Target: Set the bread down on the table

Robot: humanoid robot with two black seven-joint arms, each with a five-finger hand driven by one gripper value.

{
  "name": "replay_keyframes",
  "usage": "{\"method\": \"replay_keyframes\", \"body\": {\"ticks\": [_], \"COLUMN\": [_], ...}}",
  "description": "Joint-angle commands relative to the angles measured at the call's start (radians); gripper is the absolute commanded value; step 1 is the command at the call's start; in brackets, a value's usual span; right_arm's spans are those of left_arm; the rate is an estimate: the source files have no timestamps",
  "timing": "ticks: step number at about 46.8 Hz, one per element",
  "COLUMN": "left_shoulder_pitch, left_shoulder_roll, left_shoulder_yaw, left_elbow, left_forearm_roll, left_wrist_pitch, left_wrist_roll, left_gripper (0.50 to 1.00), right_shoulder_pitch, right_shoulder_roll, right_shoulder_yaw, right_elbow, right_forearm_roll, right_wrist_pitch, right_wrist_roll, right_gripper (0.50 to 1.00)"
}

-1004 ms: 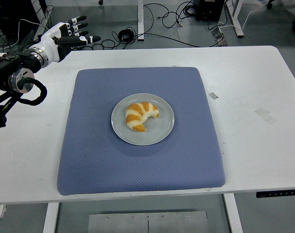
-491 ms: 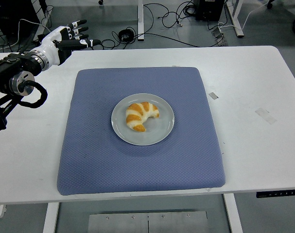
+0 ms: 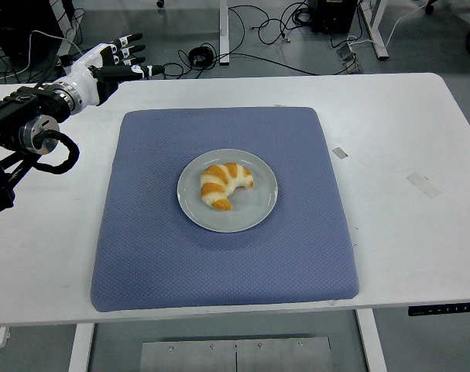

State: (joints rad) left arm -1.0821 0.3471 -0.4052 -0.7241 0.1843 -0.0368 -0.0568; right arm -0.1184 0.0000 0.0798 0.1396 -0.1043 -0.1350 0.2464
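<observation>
On plate (image 3: pixel 254 215), bread (image 3: pixel 224 184), untouched

White counter (image 3: pixel 389 124) in front of me, rounded far corners, near edge along the bottom. Two bits of tape (image 3: pixel 423 184) on its right part, one small near the middle right, one larger further right. A small dark label strip (image 3: pixel 444 308) on the front edge at the lower right. White counter legs (image 3: pixel 372 341) show below, with a grey metal plate (image 3: pixel 235 355) on the floor between them. Grey floor (image 3: pixel 420 62) beyond the far edge, black cables (image 3: pixel 258 35) tangled across it. White legs of other furniture (image 3: pixel 224 31) stand at the top. A dark box (image 3: pixel 333 14) at the top, right of centre. Light even, no hard shadows.
</observation>
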Motion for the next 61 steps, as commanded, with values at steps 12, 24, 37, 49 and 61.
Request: {"method": "replay_keyframes", "body": {"ticks": [12, 24, 37, 49, 61], "left_shoulder_pitch": [0.021, 0.025, 0.025, -0.036, -0.170], "left_shoulder_roll": [0.009, 0.013, 0.013, 0.009, 0.041], "left_shoulder_yaw": [-0.001, -0.001, 0.005, 0.028, 0.207], "left_elbow": [0.000, 0.000, 0.000, -0.043, -0.161], "left_forearm_roll": [0.001, 0.000, 0.007, 0.044, 0.098], "left_wrist_pitch": [0.000, 0.000, 0.000, -0.002, -0.002], "left_wrist_roll": [0.000, 0.000, 0.000, 0.000, 0.000], "left_gripper": [0.972, 0.972, 0.972, 0.971, 0.971], "right_shoulder_pitch": [0.000, -0.001, 0.000, 0.000, 0.000], "right_shoulder_roll": [0.000, 0.000, 0.000, 0.000, 0.000], "right_shoulder_yaw": [0.000, 0.000, 0.000, 0.000, 0.000], "right_elbow": [0.000, 0.000, 0.000, 0.000, 0.000], "right_forearm_roll": [0.000, 0.000, 0.000, 0.000, 0.000], "right_wrist_pitch": [0.000, 0.000, 0.000, 0.000, 0.000], "right_wrist_roll": [0.001, -0.001, 0.001, -0.001, 0.001], "right_gripper": [1.000, 1.000, 1.000, 1.000, 1.000]}}
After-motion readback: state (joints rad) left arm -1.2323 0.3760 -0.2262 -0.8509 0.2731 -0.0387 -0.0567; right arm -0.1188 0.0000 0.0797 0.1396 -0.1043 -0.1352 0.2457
